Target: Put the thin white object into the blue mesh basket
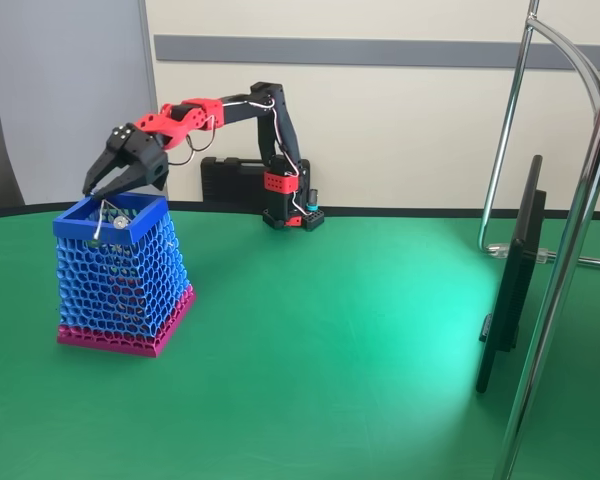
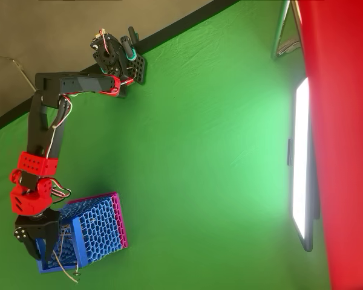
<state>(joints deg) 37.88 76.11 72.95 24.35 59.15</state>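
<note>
Gripper [image 1: 98,192] hangs over the blue mesh basket [image 1: 140,212], jaws nearly shut (holding nothing); a straight lift out avoids the rim.

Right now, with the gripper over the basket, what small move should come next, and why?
Probably lift the gripper straight up and away: its jaws are nearly shut above the blue mesh basket, and the thin white object seems to lean inside against the rim.
</note>
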